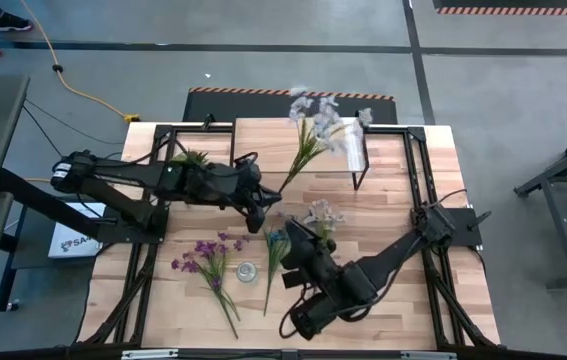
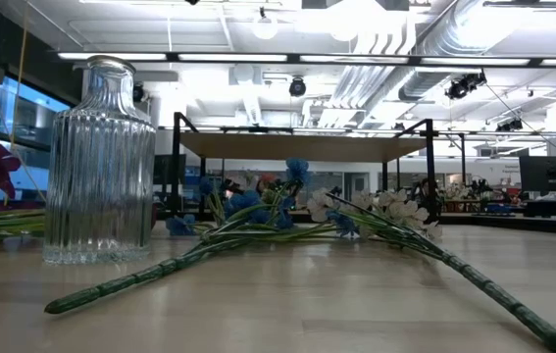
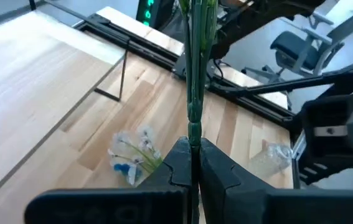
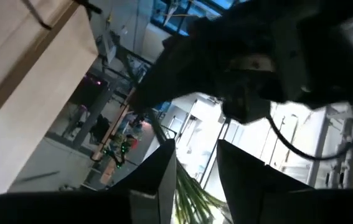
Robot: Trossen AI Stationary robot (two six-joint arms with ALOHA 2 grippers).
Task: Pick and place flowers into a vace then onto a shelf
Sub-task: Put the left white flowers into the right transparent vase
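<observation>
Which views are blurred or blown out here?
High view: the raised flower spray smears with motion blur. Low view: ceiling lights glare white, vase sharp. Right wrist view: dark, backlit, blurred. Left wrist view: stem soft up close.

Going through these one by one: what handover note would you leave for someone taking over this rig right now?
Left gripper: fingers shut on the stem of a pale spray, lifted over the table's middle, blossoms above the shelf.
Right gripper: fingers open, just beside the left one, green stems between them.
Vase: upright on the table, empty.
Purple spray, blue spray and white spray lie on the table.
Done: one spray picked.
Left: all sprays into the vase, then the vase onto the shelf.
</observation>
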